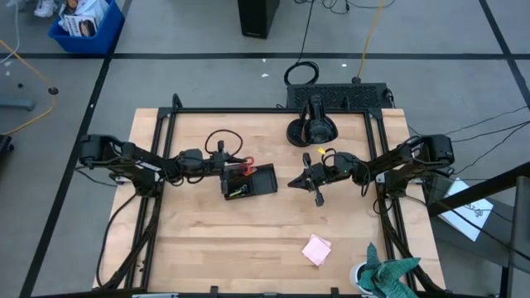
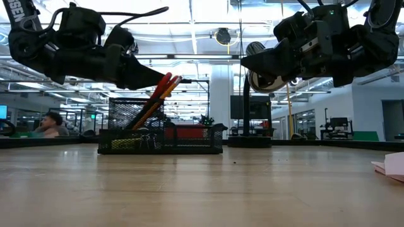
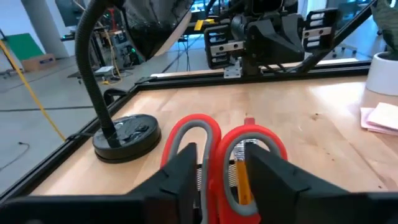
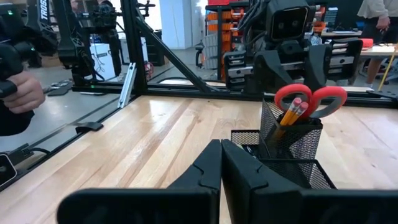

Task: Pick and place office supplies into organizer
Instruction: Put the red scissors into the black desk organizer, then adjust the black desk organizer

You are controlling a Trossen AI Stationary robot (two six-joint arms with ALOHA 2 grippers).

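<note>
The wooden tabletop (image 1: 248, 240) carried a black mesh organizer (image 1: 249, 181) near its middle, left of center in the high view. Its tall cup held the red-handled scissors (image 4: 310, 99), handles up, with orange pencils (image 4: 292, 112) leaning beside them. The left gripper (image 1: 225, 163) hovered just above the organizer's cup, its fingers (image 3: 180, 174) apart and flanking the scissor handles on either side; whether they touched the handles could not be told. The right gripper (image 1: 317, 184) hung above the tabletop to the right of the organizer, well apart from it, fingers (image 4: 208, 163) pressed together and holding nothing. A round black desk-lamp base (image 1: 310, 131) sat behind it. A pink sticky-note pad (image 1: 315, 249) lay near the front edge, with a teal-green potted plant at the front right corner.
</note>
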